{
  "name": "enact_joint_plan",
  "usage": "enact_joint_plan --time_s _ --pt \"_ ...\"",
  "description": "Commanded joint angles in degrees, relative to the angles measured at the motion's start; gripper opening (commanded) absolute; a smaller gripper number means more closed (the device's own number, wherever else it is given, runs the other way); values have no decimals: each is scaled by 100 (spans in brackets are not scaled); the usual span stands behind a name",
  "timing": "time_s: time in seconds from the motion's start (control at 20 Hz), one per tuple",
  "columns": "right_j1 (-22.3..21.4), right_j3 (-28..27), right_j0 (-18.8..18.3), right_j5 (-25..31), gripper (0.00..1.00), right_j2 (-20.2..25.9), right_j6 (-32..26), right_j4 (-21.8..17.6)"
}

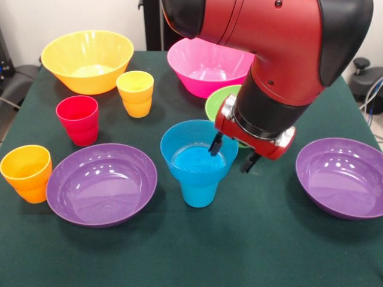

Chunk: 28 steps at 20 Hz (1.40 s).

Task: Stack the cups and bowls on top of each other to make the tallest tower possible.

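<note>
dark green table cloth (pixel 269 251), black office chair (pixel 366 78) at right edge, pale wall (pixel 36 21) behind, dark post (pixel 154 24)

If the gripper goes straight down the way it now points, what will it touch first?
Probably the rim of the tall glossy blue plastic cup: the open gripper straddles its right edge, though depth is unclear.

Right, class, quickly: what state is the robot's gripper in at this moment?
Gripper: open, holding nothing; one finger hangs inside the tall blue cup, the other outside its rim.
</note>
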Motion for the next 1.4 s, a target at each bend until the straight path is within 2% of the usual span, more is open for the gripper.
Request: enact_joint_plan --time_s 0.05,0.35,0.6,0.8,1.0,1.1,1.15,1.25,1.4 --pt "-357 82 -110 884 100 535 -844 -20" --pt "-408 -56 -149 1217 100 585 -847 -2" --pt "-369 -257 -198 1271 100 700 -879 40" --pt "-496 -359 -192 1615 100 705 -893 82" --pt "-874 272 -116 1515 100 614 -970 49" --pt "-1153 643 -53 1768 100 500 -1003 4" --pt "-1437 1062 14 1964 100 404 -1014 -13" --pt "-1768 1526 97 2260 100 277 -1073 -89" --pt "-2292 2291 183 2285 100 154 -1189 -202"
